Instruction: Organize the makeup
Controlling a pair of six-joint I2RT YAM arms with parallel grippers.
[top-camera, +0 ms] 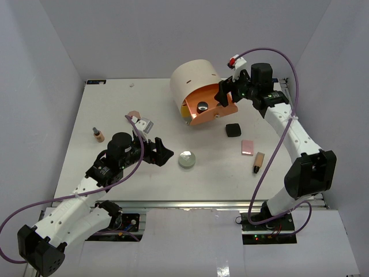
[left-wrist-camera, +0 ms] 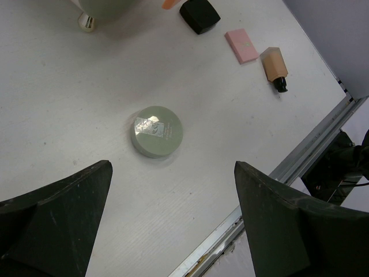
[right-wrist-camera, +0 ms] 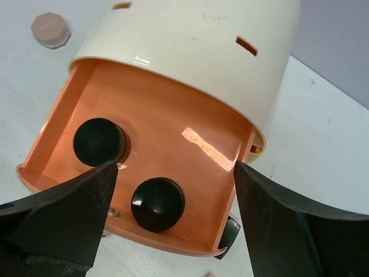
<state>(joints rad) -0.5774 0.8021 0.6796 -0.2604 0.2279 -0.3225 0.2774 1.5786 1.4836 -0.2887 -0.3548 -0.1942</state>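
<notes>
The orange drawer [right-wrist-camera: 190, 138] of the cream drum [top-camera: 195, 79] stands pulled out, with two black round jars [right-wrist-camera: 99, 141] [right-wrist-camera: 157, 203] lying in it. My right gripper [right-wrist-camera: 173, 167] hovers open over that drawer, holding nothing; in the top view it [top-camera: 222, 95] sits at the drawer's right edge. On the table lie a silver-white compact [left-wrist-camera: 156, 131], a black square case [top-camera: 232, 130], a pink palette [top-camera: 248, 146] and a tan tube [top-camera: 258, 161]. My left gripper [left-wrist-camera: 173, 173] is open and empty, just left of the compact [top-camera: 187, 159].
A second tan tube [top-camera: 98, 134] stands at the far left, and a pink disc [top-camera: 133, 115] lies behind my left wrist. The metal front rail [left-wrist-camera: 300, 158] runs close to the left gripper. Grey walls enclose the table on three sides.
</notes>
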